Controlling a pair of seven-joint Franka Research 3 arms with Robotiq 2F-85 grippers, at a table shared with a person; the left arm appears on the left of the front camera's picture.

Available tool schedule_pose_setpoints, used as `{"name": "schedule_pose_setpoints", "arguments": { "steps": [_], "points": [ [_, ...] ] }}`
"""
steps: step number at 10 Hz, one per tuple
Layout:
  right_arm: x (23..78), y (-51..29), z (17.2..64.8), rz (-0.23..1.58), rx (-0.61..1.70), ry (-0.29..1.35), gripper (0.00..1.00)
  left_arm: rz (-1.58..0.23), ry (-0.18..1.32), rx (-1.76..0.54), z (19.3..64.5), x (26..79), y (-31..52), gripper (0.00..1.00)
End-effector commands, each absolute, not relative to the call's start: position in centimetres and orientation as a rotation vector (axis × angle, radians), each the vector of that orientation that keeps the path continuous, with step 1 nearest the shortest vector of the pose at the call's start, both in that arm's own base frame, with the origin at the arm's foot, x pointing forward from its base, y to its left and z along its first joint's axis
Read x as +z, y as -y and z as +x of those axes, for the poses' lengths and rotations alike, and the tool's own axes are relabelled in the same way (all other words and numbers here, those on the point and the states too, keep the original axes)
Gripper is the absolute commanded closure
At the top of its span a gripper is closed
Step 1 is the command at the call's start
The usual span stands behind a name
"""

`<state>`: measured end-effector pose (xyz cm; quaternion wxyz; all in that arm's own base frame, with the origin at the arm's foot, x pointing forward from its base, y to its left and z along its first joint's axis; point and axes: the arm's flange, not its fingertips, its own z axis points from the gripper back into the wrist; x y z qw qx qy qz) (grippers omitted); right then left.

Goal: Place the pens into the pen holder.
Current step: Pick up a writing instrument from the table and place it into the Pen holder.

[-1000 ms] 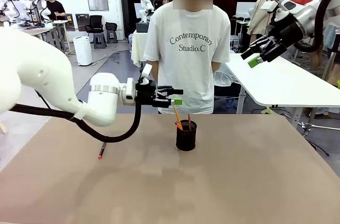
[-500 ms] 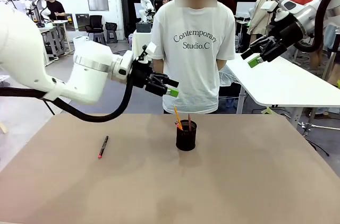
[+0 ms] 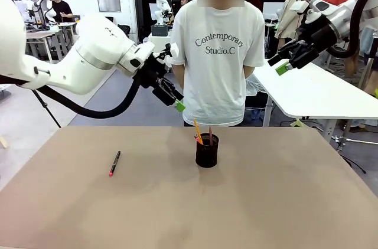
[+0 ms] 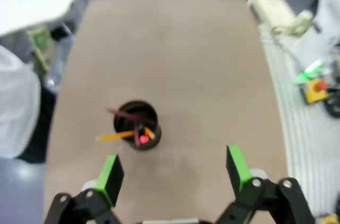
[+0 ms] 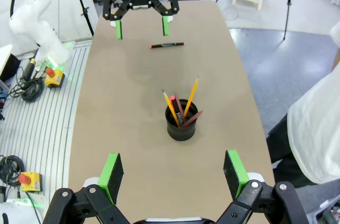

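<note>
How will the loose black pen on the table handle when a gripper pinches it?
The black pen looks thin and straight: probably stiff and light. Lying flat on the smooth table, it may roll if nudged sideways. Its low profile gives a grip little to catch, so it could slip.

White side table (image 3: 316,92), grey floor (image 3: 19,138)

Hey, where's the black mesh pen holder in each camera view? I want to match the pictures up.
Front view: the pen holder stands just right of centre, a little below mid-height.
Left wrist view: pen holder left of centre, seen from above.
Right wrist view: pen holder near the centre, slightly below mid-height.
Shared landmark: a yellow pencil leaning out of it.
</note>
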<state>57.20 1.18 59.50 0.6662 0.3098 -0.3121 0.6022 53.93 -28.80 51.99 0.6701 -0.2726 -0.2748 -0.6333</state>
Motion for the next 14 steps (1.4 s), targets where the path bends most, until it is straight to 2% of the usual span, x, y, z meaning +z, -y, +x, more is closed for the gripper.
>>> {"name": "schedule_pose_setpoints", "arguments": {
  "steps": [1,2,4,6,7,10,14],
  "points": [
    [59.7,-1.3,57.1,0.699,1.362,0.706,0.0,-0.563,0.51,-1.36,54.0,52.7,27.8,0.0],
    [59.7,-1.3,57.1,0.699,1.362,0.706,0.0,-0.472,0.449,-1.314,54.1,53.0,27.1,0.0],
    [59.7,-1.3,57.1,0.699,1.362,0.706,0.0,-0.444,0.348,-1.168,54.1,52.2,25.7,0.0],
    [59.7,-1.3,57.1,0.699,1.362,0.706,0.0,-0.383,0.356,-0.978,54.2,51.3,24.3,0.0],
    [59.7,-1.3,57.1,0.699,1.362,0.706,0.0,-0.306,0.371,-0.917,54.3,50.6,23.6,0.0],
    [59.7,-1.3,57.1,0.699,1.362,0.706,0.0,-0.063,0.265,-0.781,54.0,49.4,20.8,0.0],
    [59.7,-1.3,57.1,0.699,1.362,0.706,0.0,-0.081,0.299,-0.801,54.8,48.9,20.2,0.0]
  ]
}}
